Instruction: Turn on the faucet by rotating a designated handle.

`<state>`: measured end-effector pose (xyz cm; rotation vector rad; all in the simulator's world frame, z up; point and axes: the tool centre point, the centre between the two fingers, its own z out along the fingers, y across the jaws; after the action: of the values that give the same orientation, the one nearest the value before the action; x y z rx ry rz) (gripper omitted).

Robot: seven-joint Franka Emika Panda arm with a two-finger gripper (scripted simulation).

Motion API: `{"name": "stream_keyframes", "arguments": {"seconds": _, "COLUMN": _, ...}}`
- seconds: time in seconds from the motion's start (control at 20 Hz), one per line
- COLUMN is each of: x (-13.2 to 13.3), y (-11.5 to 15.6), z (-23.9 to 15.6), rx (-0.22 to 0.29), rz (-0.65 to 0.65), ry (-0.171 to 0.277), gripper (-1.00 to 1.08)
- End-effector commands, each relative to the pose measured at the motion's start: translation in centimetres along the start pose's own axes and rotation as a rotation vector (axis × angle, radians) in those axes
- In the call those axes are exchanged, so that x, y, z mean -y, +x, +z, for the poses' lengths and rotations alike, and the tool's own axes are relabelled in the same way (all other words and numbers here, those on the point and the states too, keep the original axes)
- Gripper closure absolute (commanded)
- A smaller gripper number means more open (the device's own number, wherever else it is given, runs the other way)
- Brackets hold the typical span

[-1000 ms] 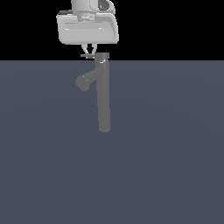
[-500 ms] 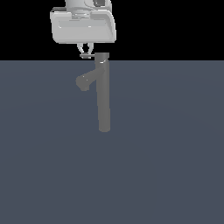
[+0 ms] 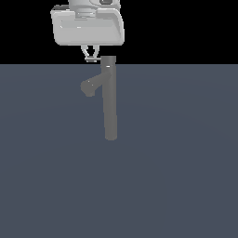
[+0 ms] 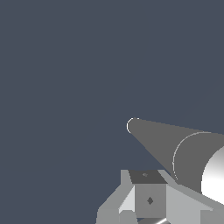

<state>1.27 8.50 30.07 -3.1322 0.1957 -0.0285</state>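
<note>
The faucet stands upright on the counter, its spout angling down toward 8 o'clock. The hand hangs just beside the cap at 9 o'clock, fingers nearly together around the handle; a firm pinch cannot be told.

Faucet: tall slim grey column, upright on flat blue-grey floor. Short thick spout branches off near top, angled down toward exterior view's left. Handle: thin short rod at cap level, sticking out toward exterior view's left. Gripper hangs from pale wrist block directly above handle, fingers close together at rod; possibly touching it, contact too small to confirm. Black background above horizon.
</note>
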Motion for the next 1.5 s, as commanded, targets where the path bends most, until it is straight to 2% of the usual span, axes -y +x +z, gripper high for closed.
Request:
{"name": "stream_keyframes", "arguments": {"seconds": 0.0, "x": -0.4, "y": -1.3, "z": 0.0, "rx": 0.013, "rz": 0.0, "ry": -0.004, "gripper": 1.08}}
{"name": "stream_keyframes", "arguments": {"seconds": 0.45, "x": -1.3, "y": -3.9, "z": -0.1, "rx": 0.017, "rz": -0.004, "ry": -0.004, "gripper": 1.08}}
{"name": "stream_keyframes", "arguments": {"seconds": 0.5, "x": -1.6, "y": -2.5, "z": 0.0, "rx": 0.001, "rz": 0.005, "ry": -0.001, "gripper": 1.08}}
{"name": "stream_keyframes", "arguments": {"seconds": 1.1, "x": -5.9, "y": -5.3, "z": -0.1, "rx": 0.017, "rz": -0.005, "ry": -0.004, "gripper": 1.08}}
{"name": "stream_keyframes", "arguments": {"seconds": 1.15, "x": -5.9, "y": -5.3, "z": -0.1, "rx": 0.017, "rz": -0.005, "ry": -0.004, "gripper": 1.08}}
{"name": "stream_keyframes", "arguments": {"seconds": 1.2, "x": -3.9, "y": -4.9, "z": -0.1, "rx": 0.007, "rz": -0.034, "ry": 0.001, "gripper": 1.08}}
{"name": "stream_keyframes", "arguments": {"seconds": 1.45, "x": -7.3, "y": -3.8, "z": -0.1, "rx": 0.013, "rz": -0.018, "ry": -0.002, "gripper": 1.08}}
